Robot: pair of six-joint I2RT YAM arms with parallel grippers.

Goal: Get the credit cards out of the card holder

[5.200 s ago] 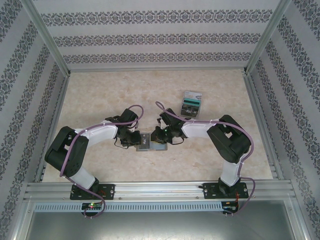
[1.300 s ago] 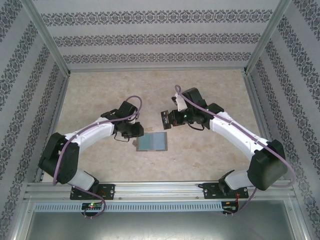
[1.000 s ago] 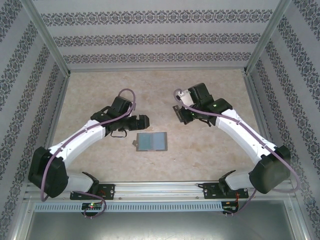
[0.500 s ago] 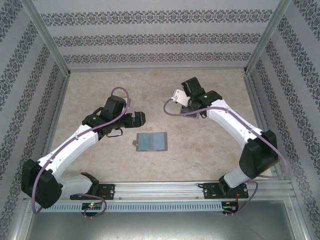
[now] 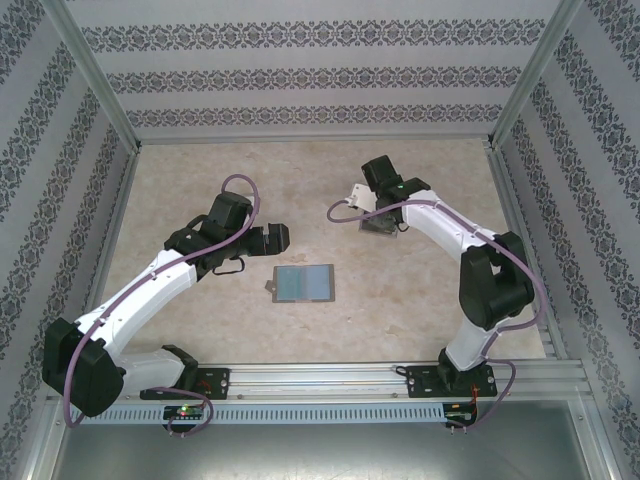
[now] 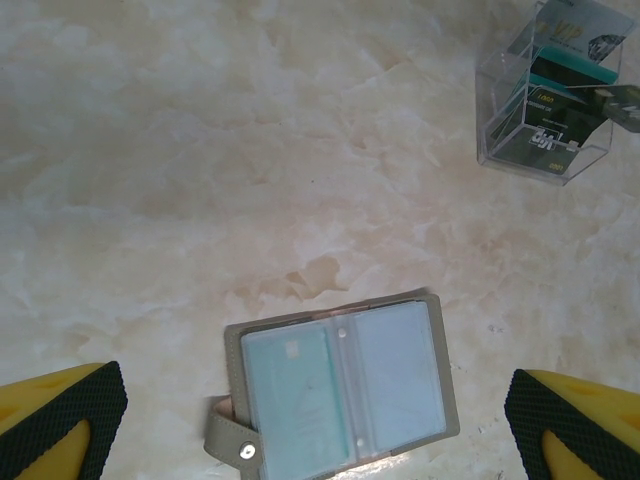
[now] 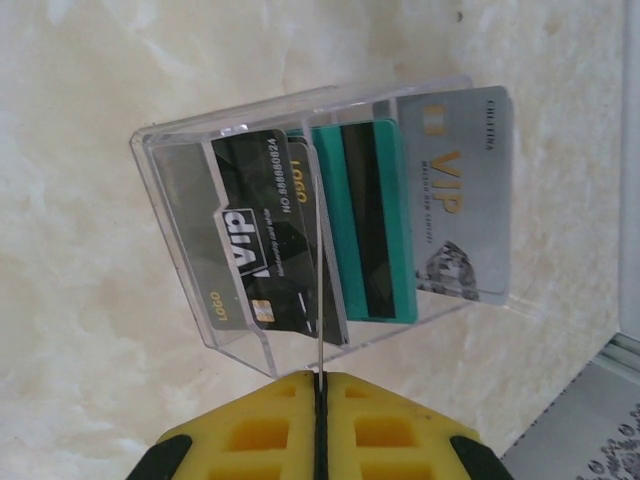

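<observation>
Right pincer (image 7: 318, 380), clamped on a card (image 7: 314, 280), has carried it to the clear case (image 7: 180, 210) beyond the card holder (image 5: 303, 283), open on the bench (image 5: 420, 300); left pincer (image 5: 280, 238) gapes empty nearby. A teal card (image 6: 300, 395) remains inside.

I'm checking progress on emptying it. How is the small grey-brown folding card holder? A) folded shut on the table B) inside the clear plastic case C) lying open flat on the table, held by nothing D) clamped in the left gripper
C: the card holder lies spread open on the table, both pale halves up, with the open left gripper apart from it.
</observation>
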